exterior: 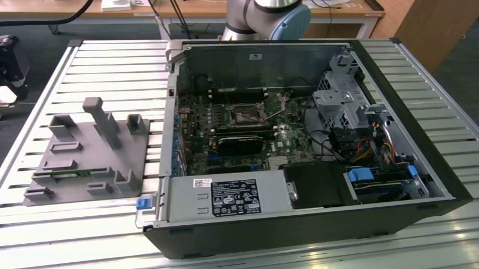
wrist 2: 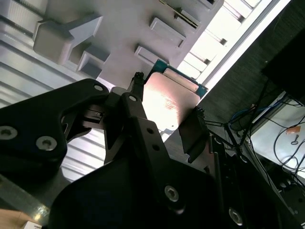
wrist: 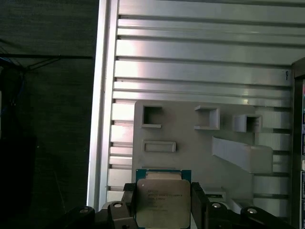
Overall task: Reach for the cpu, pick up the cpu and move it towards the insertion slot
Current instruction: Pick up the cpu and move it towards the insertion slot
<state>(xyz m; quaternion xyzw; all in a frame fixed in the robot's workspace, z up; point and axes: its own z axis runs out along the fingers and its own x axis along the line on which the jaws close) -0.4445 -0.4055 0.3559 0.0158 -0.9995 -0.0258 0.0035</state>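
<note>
My black gripper (wrist: 164,196) is seemingly clamping the shiny silver square cpu (wrist: 162,206) above the grey fixture plate (exterior: 82,151) at the exterior view's left.

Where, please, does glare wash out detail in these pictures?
In the second wrist view, glare whitens the cpu and blows out the table slats beyond it; in the first wrist view its print shows without glare; in the exterior view the slats shine nearest the camera.

cpu (wrist: 161,202) in gripper (wrist: 163,193), apparently above fixture plate (wrist: 190,145), plate on table (wrist: 190,57)
</note>
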